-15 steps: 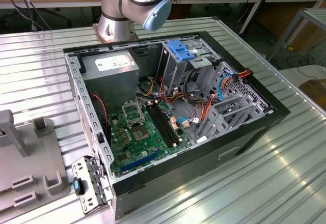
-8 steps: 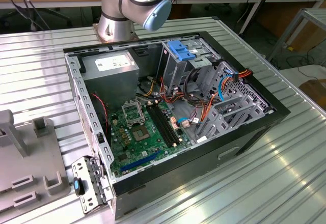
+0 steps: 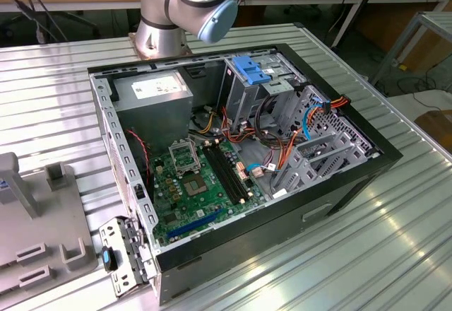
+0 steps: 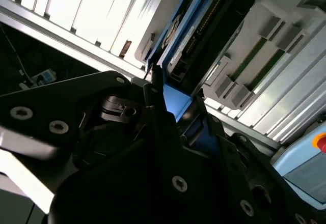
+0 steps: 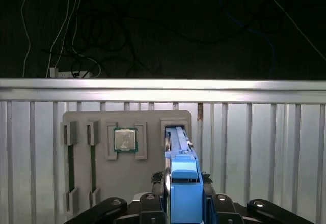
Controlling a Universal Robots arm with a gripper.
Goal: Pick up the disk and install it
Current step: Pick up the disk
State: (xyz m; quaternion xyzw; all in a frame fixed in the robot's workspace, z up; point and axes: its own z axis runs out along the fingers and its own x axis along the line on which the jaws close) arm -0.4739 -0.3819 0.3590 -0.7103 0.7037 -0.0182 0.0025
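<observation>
A ribbed aluminium table (image 3: 63, 85) fills a lab workspace, w/ wooden benches and loose cables behind it. In the exterior view an open desktop PC case (image 3: 381, 157) lies on its side at centre. Its green motherboard (image 3: 198, 184) faces up, a grey power supply (image 3: 152, 88) sits in the far corner, and a blue bracket (image 3: 251, 67) tops the drive cage. The base of the arm (image 3: 187, 7) stands just beyond the case. A grey fixture tray (image 3: 35, 233) rests on the table at the exterior view's left, well apart from the drive cage.

The first wrist view looks along that tray (image 5: 132, 183). A CPU chip (image 5: 125, 140) sits in a square pocket and two dark-green memory sticks (image 5: 70, 158) lie in narrow slots. The disk (image 5: 182, 170) stands on edge just beside the chip pocket, blue carrier rail toward the camera, its far end in a tray slot. The gripper (image 5: 183, 180) straddles it, and the black fingers (image 4: 155, 99) press against the blue rail from both sides, pinching the disk.

In the second wrist view the disk (image 4: 204, 25) shows its dark body and connector edge inside the blue frame, w/ the gripper (image 4: 175, 104) clamped on its near end. The disk is at the tray, not in the PC.
</observation>
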